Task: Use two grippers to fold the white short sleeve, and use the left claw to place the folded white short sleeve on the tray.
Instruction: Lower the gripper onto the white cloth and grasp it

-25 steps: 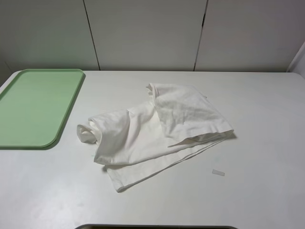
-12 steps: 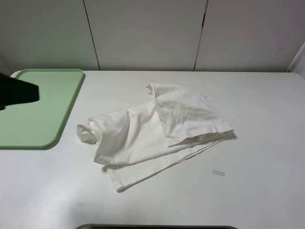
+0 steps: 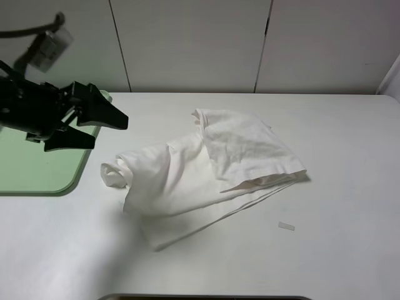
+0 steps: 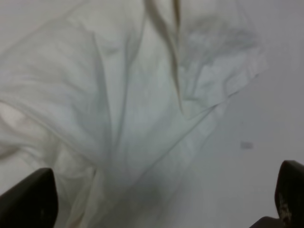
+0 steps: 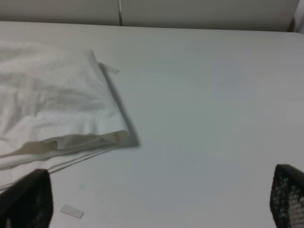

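The white short sleeve (image 3: 206, 169) lies crumpled and loosely doubled over in the middle of the table, one rolled end pointing toward the tray. The pale green tray (image 3: 31, 165) sits at the far left, partly covered by my left arm. My left gripper (image 3: 106, 130) hovers over the tray's right edge, open, its fingers splayed toward the shirt and holding nothing. In the left wrist view the shirt (image 4: 133, 95) fills the left and middle of the frame beyond the open gripper (image 4: 164, 190). My right gripper (image 5: 159, 190) is open and empty, with the shirt's folded edge (image 5: 52, 109) off to one side of it.
A small white tape strip (image 3: 286, 225) lies on the table just off the shirt's lower right edge, also seen as a tape strip (image 5: 72, 211) in the right wrist view. Grey wall panels stand behind the table. A dark edge shows at the bottom of the high view.
My left arm has come in from the left edge, over the tray and toward the shirt. The shirt and tray have not moved.
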{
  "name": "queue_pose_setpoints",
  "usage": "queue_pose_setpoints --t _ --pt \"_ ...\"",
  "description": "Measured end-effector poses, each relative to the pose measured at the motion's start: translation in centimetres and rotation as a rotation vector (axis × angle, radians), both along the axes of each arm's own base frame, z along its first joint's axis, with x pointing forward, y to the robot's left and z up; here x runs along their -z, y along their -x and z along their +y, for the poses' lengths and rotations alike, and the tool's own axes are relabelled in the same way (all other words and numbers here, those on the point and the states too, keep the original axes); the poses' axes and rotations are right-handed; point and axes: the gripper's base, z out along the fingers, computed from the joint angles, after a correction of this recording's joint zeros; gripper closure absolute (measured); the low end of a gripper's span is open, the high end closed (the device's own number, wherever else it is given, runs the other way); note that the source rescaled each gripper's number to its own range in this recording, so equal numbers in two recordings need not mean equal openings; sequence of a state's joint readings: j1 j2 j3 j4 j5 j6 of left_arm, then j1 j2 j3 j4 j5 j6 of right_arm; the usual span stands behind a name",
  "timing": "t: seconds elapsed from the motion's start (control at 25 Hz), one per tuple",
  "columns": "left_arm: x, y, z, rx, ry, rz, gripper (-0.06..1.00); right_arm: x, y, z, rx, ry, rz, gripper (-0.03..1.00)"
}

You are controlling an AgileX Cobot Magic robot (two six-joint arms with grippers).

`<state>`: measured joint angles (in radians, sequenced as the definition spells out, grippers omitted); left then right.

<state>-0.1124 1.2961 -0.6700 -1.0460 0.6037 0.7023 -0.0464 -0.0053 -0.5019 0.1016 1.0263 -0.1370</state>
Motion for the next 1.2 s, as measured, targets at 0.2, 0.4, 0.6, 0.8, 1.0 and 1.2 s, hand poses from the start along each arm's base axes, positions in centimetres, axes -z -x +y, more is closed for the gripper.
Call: queue_pose_setpoints --t 0.2,0.4,0.6,0.8,1.0,1.2 --pt "5.1 -2.6 -0.5 0.015 0.009 0.179 0.04 0.0 0.0 0.0 0.000 0.000 0.000 -0.03" --pt "7.9 -3.2 -0.7 0.024 0.003 0.281 0.04 0.0 0.0 0.0 0.000 0.000 0.000 -0.03" --pt "10.7 -4.1 -1.1 0.011 0.027 0.312 0.04 0.0 0.0 0.0 0.000 0.000 0.000 -0.03" --pt "12.7 -4.0 -2.2 0.033 0.030 0.359 0.04 0.0 0.0 0.0 0.000 0.000 0.000 -0.03" --pt "13.8 -3.8 -2.8 0.038 -0.003 0.381 0.04 0.0 0.0 0.0 0.000 0.000 0.000 -0.03" --pt "15.0 -3.7 -3.8 0.040 -0.031 0.373 0.05 0.0 0.0 0.0 0.000 0.000 0.000 -0.03"
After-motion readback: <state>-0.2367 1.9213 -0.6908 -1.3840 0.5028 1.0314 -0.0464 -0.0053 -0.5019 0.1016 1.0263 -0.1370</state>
